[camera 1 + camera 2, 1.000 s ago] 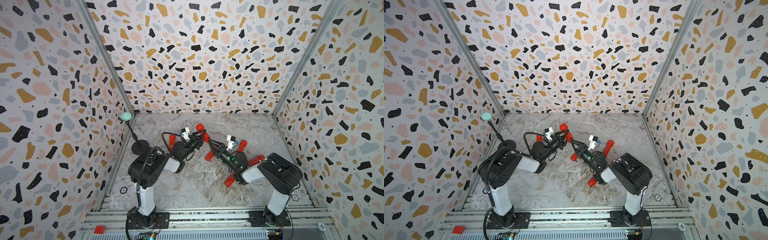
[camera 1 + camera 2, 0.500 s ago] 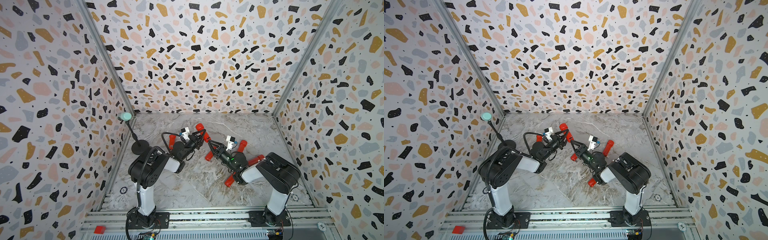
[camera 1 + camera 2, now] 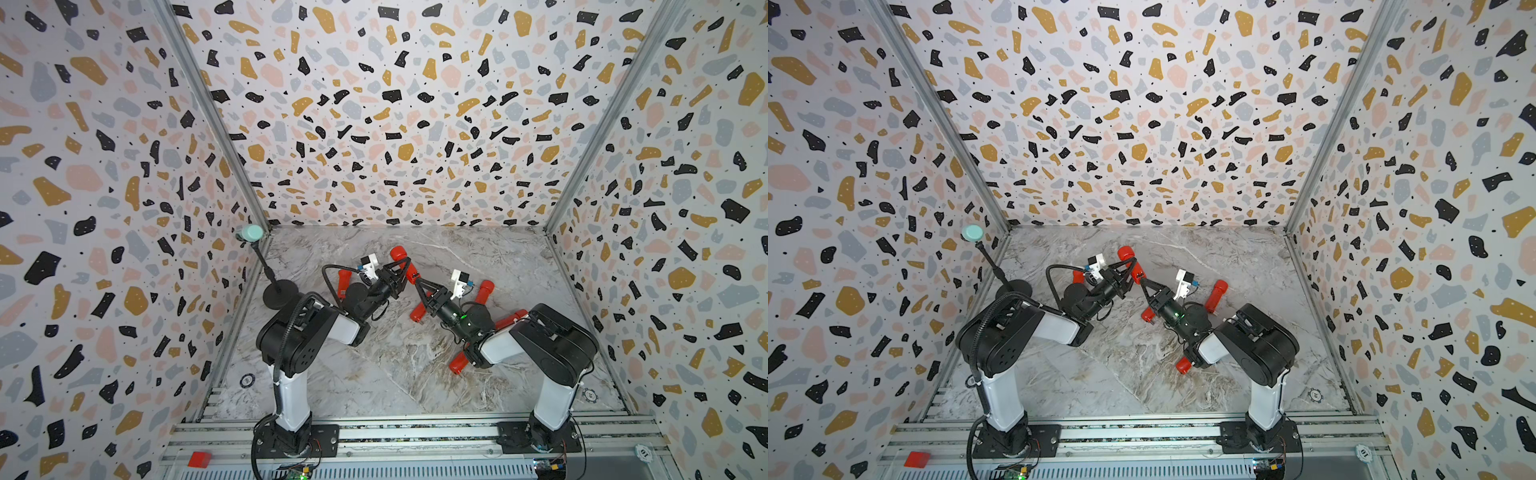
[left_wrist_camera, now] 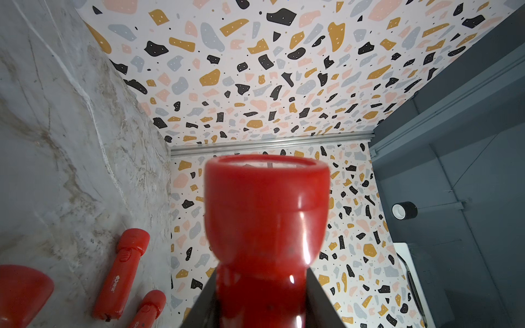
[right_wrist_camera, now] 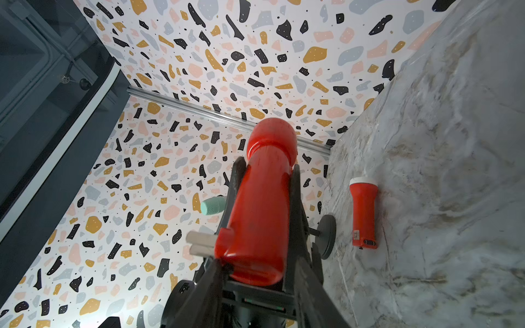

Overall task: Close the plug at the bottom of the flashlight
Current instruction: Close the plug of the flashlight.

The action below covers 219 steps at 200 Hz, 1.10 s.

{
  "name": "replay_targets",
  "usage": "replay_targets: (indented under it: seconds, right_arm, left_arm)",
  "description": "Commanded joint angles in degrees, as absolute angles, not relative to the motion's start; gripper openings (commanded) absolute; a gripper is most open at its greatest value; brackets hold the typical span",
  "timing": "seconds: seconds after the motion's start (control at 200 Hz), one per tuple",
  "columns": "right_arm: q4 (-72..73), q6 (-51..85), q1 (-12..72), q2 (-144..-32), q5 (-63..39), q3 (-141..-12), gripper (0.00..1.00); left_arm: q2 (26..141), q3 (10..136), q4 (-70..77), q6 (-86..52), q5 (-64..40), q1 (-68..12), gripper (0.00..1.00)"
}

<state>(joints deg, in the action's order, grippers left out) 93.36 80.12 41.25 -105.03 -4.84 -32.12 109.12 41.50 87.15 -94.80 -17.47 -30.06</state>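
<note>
My left gripper (image 3: 408,262) (image 3: 1133,259) is shut on a red flashlight (image 3: 398,252) (image 3: 1124,252) and holds it off the marble table. In the left wrist view its jaws (image 4: 261,272) clamp the neck below the wide head (image 4: 267,213). My right gripper (image 3: 417,280) (image 3: 1142,280) meets the flashlight's bottom end. The right wrist view looks along the flashlight (image 5: 261,198) from that end. There the right gripper (image 5: 255,267) has a jaw against each side. The plug (image 5: 200,242) sticks out sideways with its two pale prongs, just past one jaw.
Several other red flashlights lie on the marble table (image 3: 374,374), for instance one beside the left arm (image 3: 343,282) and one by the right arm (image 3: 484,291). A black stand (image 3: 279,291) with a mint head (image 3: 251,233) rises at the left wall.
The right gripper's jaws have narrowed onto the flashlight's bottom end. Both arms and the held flashlight have stayed almost still.
</note>
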Motion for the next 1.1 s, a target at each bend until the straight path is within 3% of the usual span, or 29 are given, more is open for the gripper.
replay_targets:
  seconds: [0.0,1.091]
  right_arm:
    - [97.73,80.14,41.57,-105.45,-4.36,-33.48,0.41]
    - [98.89,80.89,42.10,-106.82,-3.47,-34.82,0.34]
  left_arm:
    - [109.42,41.13,94.30,-95.27,-17.95,-29.98,0.00]
    - [109.86,41.66,95.89,-96.15,-18.76,-31.29,0.00]
